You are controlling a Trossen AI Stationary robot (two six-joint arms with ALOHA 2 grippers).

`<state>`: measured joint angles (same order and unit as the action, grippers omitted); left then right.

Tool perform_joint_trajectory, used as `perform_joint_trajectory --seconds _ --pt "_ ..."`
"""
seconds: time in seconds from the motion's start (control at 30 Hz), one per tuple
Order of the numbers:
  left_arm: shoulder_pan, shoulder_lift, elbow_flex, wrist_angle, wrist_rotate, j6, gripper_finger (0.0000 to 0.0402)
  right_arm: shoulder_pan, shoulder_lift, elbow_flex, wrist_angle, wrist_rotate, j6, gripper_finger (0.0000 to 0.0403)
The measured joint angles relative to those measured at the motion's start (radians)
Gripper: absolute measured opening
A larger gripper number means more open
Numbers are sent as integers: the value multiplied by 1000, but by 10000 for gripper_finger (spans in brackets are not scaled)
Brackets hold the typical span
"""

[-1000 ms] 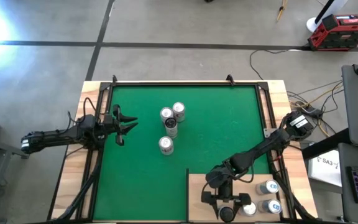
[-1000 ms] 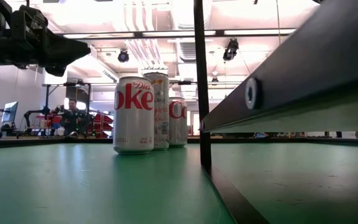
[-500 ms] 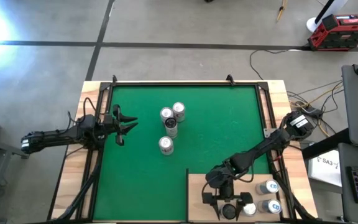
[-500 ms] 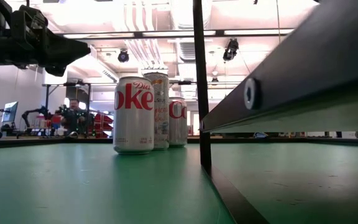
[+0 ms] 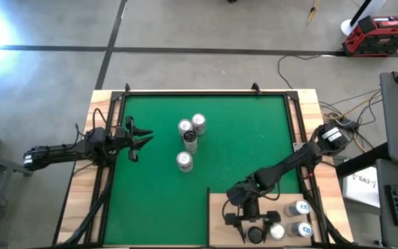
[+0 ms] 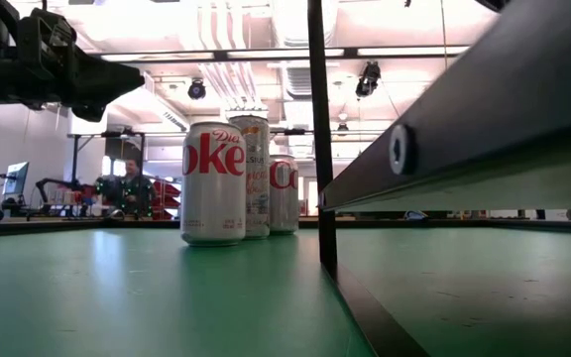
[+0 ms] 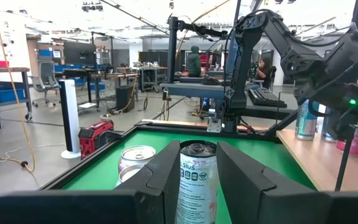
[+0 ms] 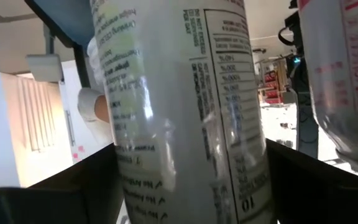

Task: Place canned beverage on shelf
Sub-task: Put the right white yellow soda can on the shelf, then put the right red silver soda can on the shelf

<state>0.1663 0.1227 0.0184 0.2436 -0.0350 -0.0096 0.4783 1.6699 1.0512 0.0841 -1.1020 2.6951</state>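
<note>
The left tool (image 5: 142, 140) hovers at the left edge of the green mat (image 5: 254, 138), holding nothing, its fingers slightly spread. Just right of it stand four cans (image 5: 188, 142) in a cluster. Farther right, on the shelf (image 5: 217, 207) at the bench's near corner, the right tool (image 5: 254, 234) has its fingers spread on either side of a can (image 8: 185, 118); whether they touch it cannot be told. Three more cans (image 5: 296, 220) stand just right of this tool.

Robotics lab (workbenches (image 7: 5, 73), other robot arms (image 7: 272, 43))
</note>
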Motion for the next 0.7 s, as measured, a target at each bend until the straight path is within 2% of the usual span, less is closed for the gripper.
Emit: perform_joint_trajectory --seconds 0.37,0.7 --pt "0 0 0 0 0 0 88 -77 0 0 -12 -126 -19 309" --pt "0 0 0 0 0 0 88 -175 -8 -3 -147 -245 -160 309"
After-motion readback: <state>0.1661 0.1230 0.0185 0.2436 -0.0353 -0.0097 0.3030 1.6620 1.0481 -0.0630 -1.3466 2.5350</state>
